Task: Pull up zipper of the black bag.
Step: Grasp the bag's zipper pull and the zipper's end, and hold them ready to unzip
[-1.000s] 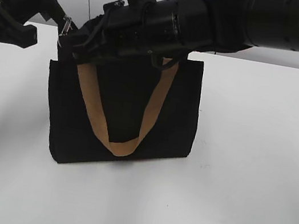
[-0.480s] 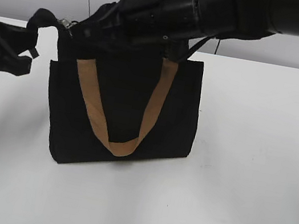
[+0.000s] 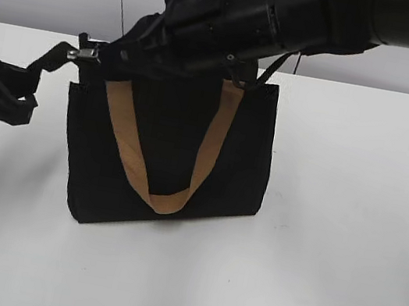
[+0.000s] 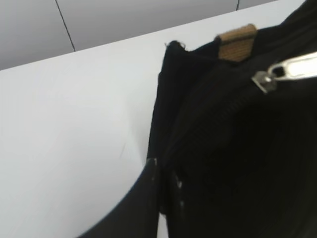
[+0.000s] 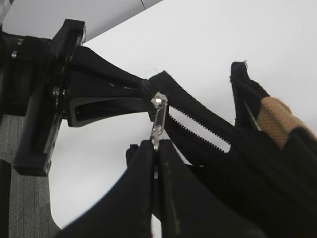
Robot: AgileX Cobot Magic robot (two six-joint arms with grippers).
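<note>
Right wrist view: my right gripper (image 5: 155,148) pinches the thin, slippery zipper pull tab (image 5: 158,119); my left gripper (image 3: 36,84) clamps the limp black bag (image 3: 170,147) end taut.

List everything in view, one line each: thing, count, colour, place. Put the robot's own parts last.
bag: one, black, upright on the table, left of centre.
handle: one seen in full, tan, hanging down the bag's front; a second tan strap end shows in the wrist views.
zipper: one, black teeth, along the bag's top; silvery pull tab near its left end.
table: one, white, under everything.
left hand: one, black, shut on the bag's left end.
right hand: one, black, above the bag, shut on the pull tab.
</note>
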